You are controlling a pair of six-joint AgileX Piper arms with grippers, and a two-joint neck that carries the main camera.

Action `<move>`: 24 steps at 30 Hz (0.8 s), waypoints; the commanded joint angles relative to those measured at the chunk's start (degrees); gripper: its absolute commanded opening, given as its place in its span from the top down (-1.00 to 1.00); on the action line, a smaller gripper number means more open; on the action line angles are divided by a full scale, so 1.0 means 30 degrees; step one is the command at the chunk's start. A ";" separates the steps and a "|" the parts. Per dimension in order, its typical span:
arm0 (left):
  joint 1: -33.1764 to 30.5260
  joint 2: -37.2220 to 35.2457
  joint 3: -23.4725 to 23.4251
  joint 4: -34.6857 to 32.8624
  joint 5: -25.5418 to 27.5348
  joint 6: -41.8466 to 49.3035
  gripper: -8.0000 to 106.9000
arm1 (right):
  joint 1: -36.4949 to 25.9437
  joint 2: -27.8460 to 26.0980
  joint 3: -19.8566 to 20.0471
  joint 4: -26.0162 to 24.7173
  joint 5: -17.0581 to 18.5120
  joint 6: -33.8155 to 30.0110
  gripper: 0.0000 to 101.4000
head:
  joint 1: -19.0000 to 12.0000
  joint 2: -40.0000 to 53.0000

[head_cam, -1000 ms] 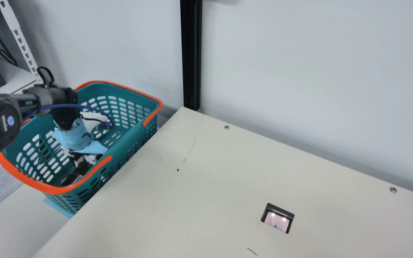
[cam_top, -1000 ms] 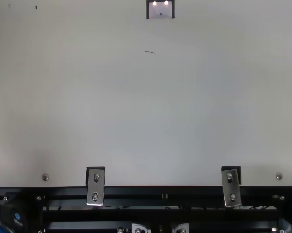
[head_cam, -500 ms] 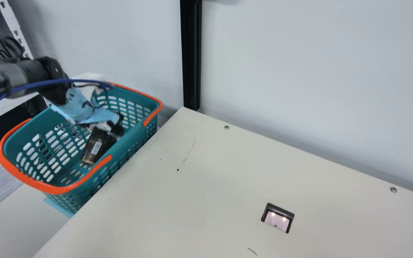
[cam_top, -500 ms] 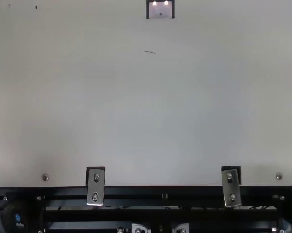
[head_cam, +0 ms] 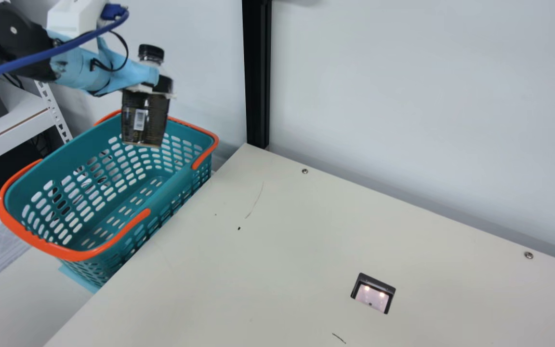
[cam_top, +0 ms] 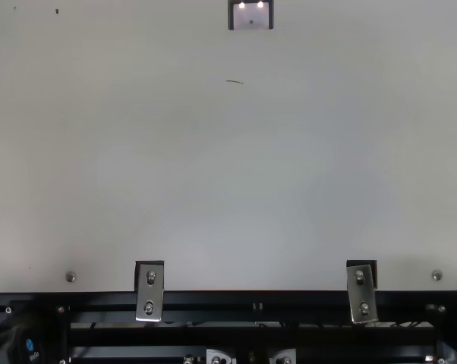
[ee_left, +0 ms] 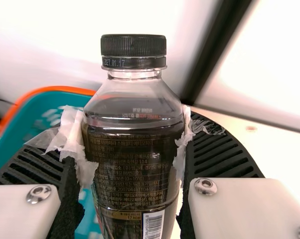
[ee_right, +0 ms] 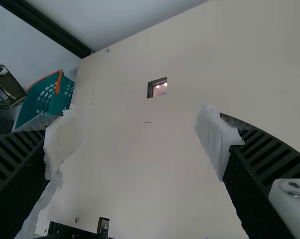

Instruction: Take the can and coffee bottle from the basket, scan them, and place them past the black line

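The black-capped clear coffee bottle [head_cam: 143,118] went up from the orange-rimmed teal basket [head_cam: 56,250], nearly upright, squeezed by the left gripper [ee_left: 134,134]. In the main view, the square lit scanner [head_cam: 373,297] is at its five o'clock. The right gripper [ee_right: 137,142] is spread wide.

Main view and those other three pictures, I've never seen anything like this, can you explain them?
This is a two-armed robot at a cream table. The main view comes from a camera between the arms, the top view looks steeply down from above, and each wrist view comes from a camera on one arm. The left gripper holds a dark coffee bottle above the teal basket, which stands beside the table. The right gripper is open and holds nothing. Set into the table is a small lit window, probably the scanner.
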 commanded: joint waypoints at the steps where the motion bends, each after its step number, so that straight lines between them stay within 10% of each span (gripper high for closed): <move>1: -0.0220 -0.0188 -0.0082 -0.1315 0.0901 0.0009 0.68 | 0.0000 0.0000 0.0000 0.0000 0.0000 0.0000 -1.00 | -0.0509 0.0109; 24: -0.5318 -0.3559 0.3825 -0.5427 0.0951 -0.1606 0.68 | 0.0000 0.0000 0.0000 0.0000 0.0000 0.0000 -1.00 | -0.0201 -0.3955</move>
